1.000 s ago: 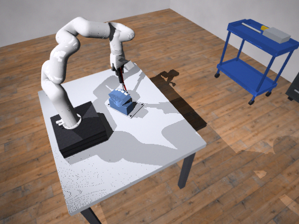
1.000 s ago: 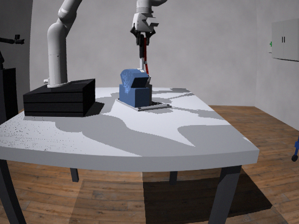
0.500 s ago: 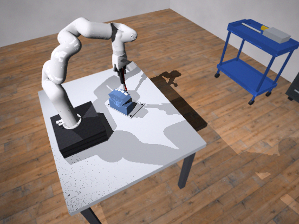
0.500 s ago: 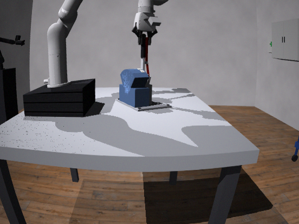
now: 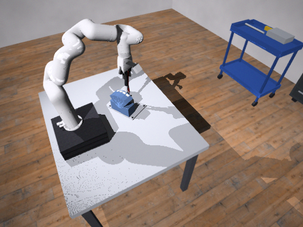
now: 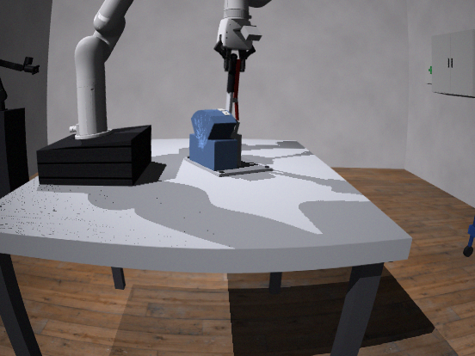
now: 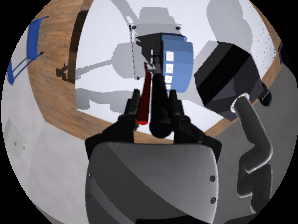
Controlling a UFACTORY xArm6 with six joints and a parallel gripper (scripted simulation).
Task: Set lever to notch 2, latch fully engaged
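A blue lever housing [image 5: 122,103] stands on a grey base plate [image 5: 127,109] in the middle of the table. Small number plates [image 5: 122,92] sit along its curved top. A lever with a dark handle [image 6: 232,75] and a red bar [image 6: 237,92] beside it rises nearly upright from the housing. My gripper [image 6: 233,64] is shut on the handle and the red bar near their top, pressing them together. In the wrist view the fingers clasp the dark handle [image 7: 160,106] and red bar [image 7: 145,103] above the blue housing [image 7: 176,62]. Which notch the latch is over is too small to tell.
The arm's black base block [image 5: 80,130] stands at the table's left side. A blue cart [image 5: 259,57] with a grey box stands on the floor to the far right, away from the table.
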